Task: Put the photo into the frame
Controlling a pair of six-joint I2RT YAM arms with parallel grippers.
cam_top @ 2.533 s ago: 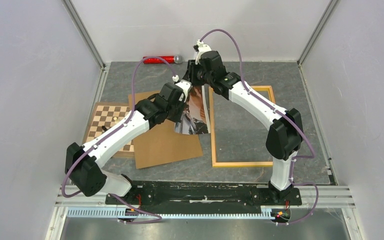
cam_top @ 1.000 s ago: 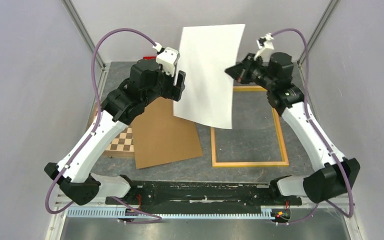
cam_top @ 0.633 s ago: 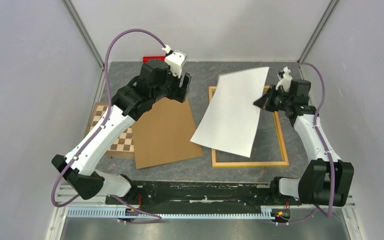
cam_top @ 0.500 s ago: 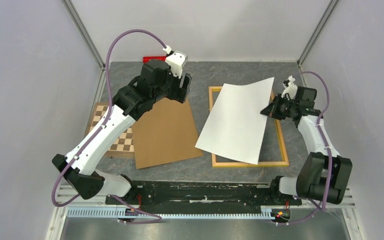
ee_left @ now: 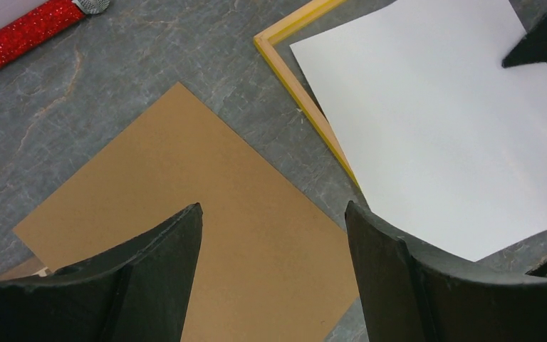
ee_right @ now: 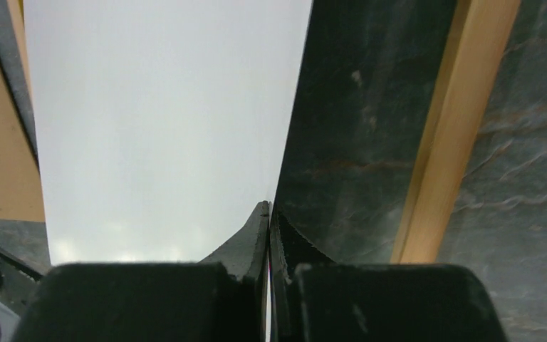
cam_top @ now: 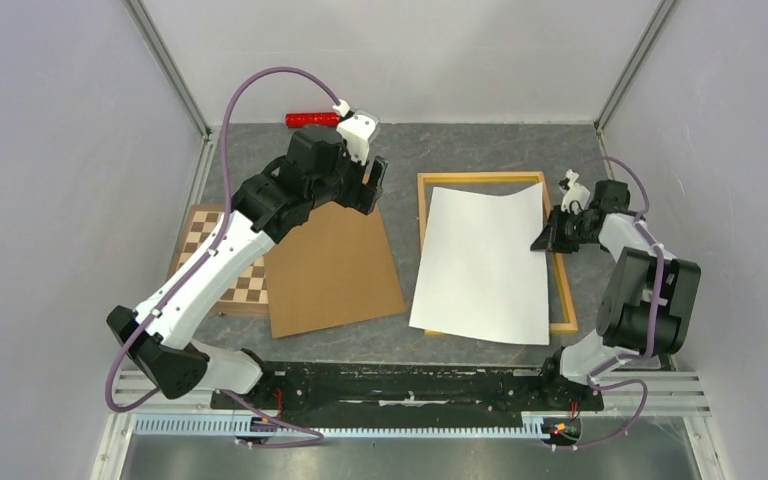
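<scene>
The photo [cam_top: 482, 262] is my job, so I look across my table from the left to find where it sits.

Far left is the chessboard [cam_top: 253, 294]. The brown board [cam_top: 330, 265] lies flat next to it and covers one side of it. My left hand [cam_top: 365, 180] hangs over the far end of the brown board. Its fingers are spread wide and there is nothing in them. A red sparkly stick [cam_top: 312, 120] lies at the back, past that hand.

Next comes the photo, white side up, lying on top of the frame [cam_top: 480, 178]. Its far edge sits just inside the far rail. Its near edge sticks out over the near rail, and the near left corner crosses the left rail. So it is not in yet.

On the right, my right hand [cam_top: 540, 243] is low by the right rail. Its fingers are pinched tight on the photo's right edge.

I think I am at the laying-down step. Next I should push the paper a little away from me and a little to the right, so every edge drops inside the rails. Then I can let go. I should go slow, because paper bends.
</scene>
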